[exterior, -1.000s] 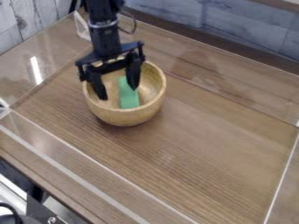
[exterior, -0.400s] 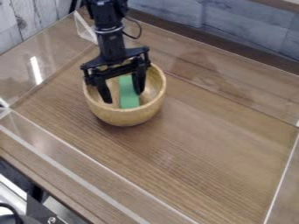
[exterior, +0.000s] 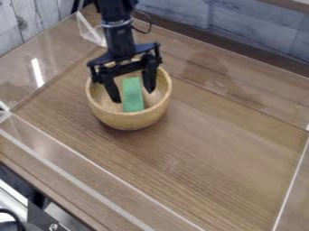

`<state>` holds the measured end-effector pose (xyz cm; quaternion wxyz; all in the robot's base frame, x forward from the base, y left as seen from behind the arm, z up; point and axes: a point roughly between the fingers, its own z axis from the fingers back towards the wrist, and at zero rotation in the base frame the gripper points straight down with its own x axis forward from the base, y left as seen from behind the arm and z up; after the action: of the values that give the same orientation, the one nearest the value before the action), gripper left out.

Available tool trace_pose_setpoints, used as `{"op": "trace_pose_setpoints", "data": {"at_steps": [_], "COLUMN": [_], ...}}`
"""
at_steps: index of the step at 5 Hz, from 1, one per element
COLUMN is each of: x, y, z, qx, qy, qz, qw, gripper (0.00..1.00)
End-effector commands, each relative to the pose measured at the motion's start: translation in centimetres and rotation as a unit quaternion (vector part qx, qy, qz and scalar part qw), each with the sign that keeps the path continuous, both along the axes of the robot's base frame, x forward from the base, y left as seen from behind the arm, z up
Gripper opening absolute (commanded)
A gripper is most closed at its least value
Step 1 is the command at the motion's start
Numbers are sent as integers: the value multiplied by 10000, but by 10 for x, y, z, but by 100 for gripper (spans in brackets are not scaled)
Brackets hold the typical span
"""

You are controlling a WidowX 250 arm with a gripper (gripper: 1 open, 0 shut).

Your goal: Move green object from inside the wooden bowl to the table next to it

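Note:
A round light-tan wooden bowl (exterior: 125, 116) sits on the dark-brown table (exterior: 205, 153), left of centre. Inside it lies the bright-green object (exterior: 130, 95), a flat block leaning along the bowl's bottom. My gripper (exterior: 129, 82) hangs straight down over the bowl, open, its two black fingers reaching into the bowl on either side of the green block. One fingertip (exterior: 107, 92) stands left of the block, the other (exterior: 151, 81) to its right. Nothing is gripped.
Clear plastic walls (exterior: 72, 194) run along the table's edges, near the front and on the left. A grey plank wall stands behind the table. Bare tabletop lies to the right of and in front of the bowl.
The gripper has shifted a little to the right and turned slightly over the bowl, still open. The green block and the bowl have stayed in place.

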<state>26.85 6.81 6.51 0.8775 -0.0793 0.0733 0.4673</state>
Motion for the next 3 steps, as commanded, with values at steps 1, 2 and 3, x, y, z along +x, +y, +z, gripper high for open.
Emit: {"op": "trace_pose_setpoints", "data": {"at_steps": [1, 2, 3], "x": [1, 7, 12], "y": [-3, -6, -6], "z": [19, 5, -10], "qx": [58, 30, 9], "qy": [-280, -299, -324], "qz": [-18, -251, -469], "qw": [9996, 9992, 9984], "gripper": [100, 100, 100]}}
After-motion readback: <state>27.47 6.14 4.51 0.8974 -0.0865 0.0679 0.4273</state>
